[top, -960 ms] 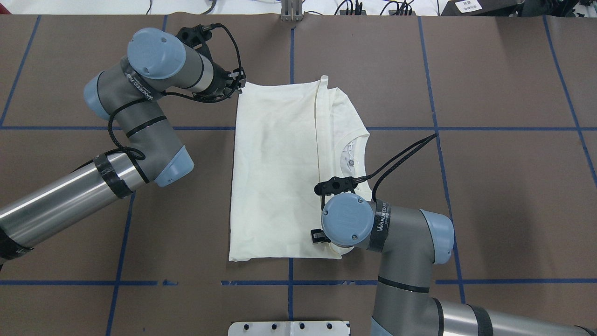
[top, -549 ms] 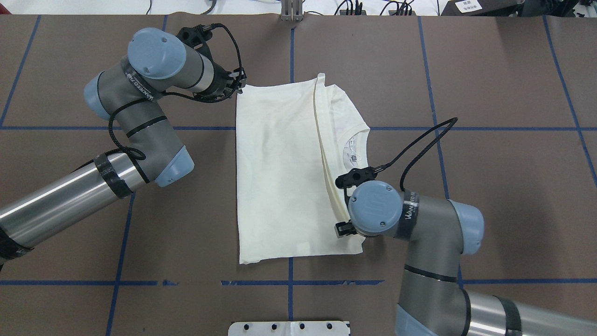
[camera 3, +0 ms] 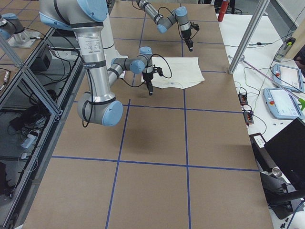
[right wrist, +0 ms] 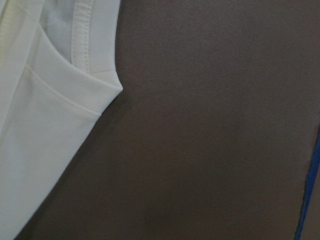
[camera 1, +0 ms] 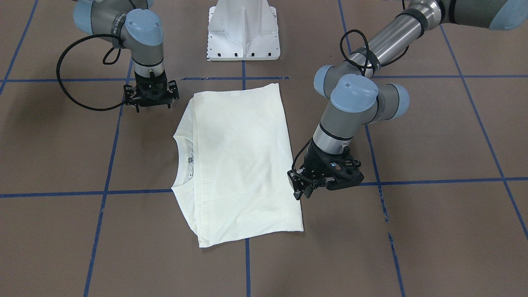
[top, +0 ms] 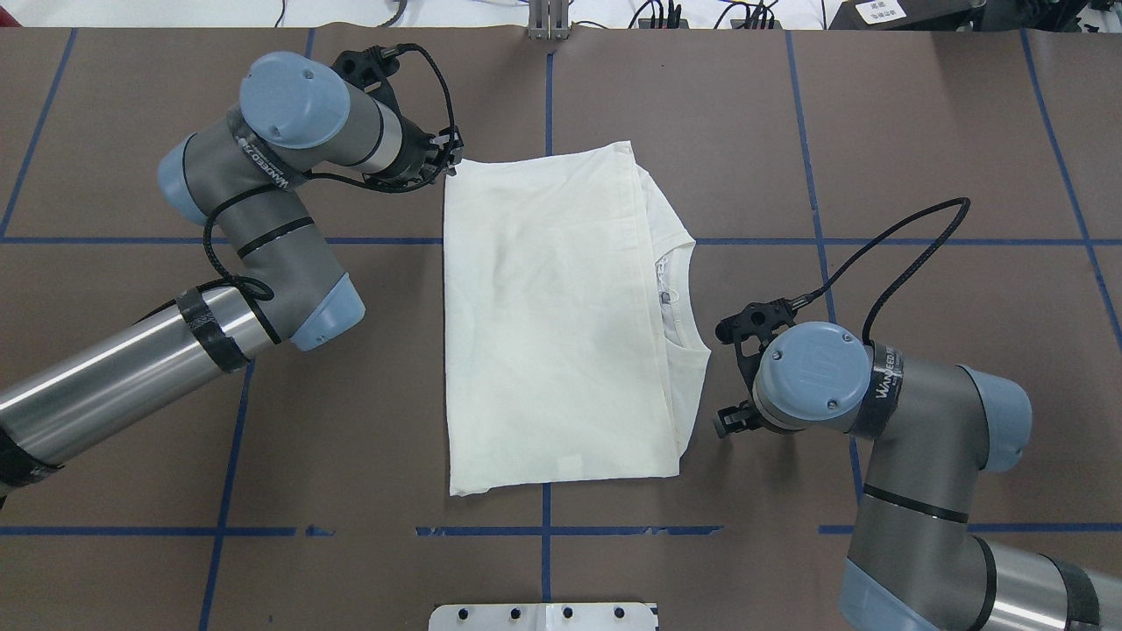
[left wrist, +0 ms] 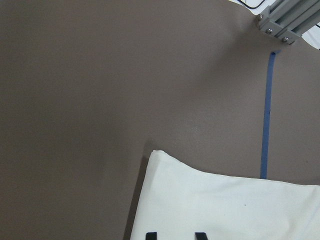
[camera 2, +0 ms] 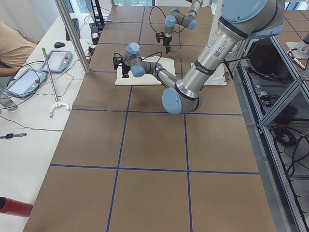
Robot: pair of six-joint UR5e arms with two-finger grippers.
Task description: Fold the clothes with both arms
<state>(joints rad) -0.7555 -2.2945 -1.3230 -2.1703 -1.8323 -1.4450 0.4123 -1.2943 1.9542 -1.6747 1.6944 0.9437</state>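
Observation:
The clothes are one cream shirt (top: 552, 324) lying flat and folded lengthwise on the brown table, its ribbed collar (top: 679, 294) on the robot's right. No print shows. My left gripper (top: 445, 162) hovers at the shirt's far left corner. In the left wrist view its two black fingertips (left wrist: 151, 235) stand apart over flat cloth (left wrist: 225, 205), so it is open. My right gripper (camera 1: 152, 106) hangs over bare table just right of the shirt's near edge, open and holding nothing. The right wrist view shows the collar (right wrist: 82, 35) and the shoulder edge, no fingers.
The white pedestal base (camera 1: 243, 29) stands at the robot's side of the table. Blue tape lines (top: 543, 530) grid the brown surface. Side benches carry tablets (camera 2: 58, 60), cables and a metal post (camera 2: 72, 34). A person's arm (camera 2: 12, 46) shows at the edge.
The right gripper carried the raised shirt layer to the right, let it go and moved off the cloth. The fold now lies flat. The left arm stayed still.

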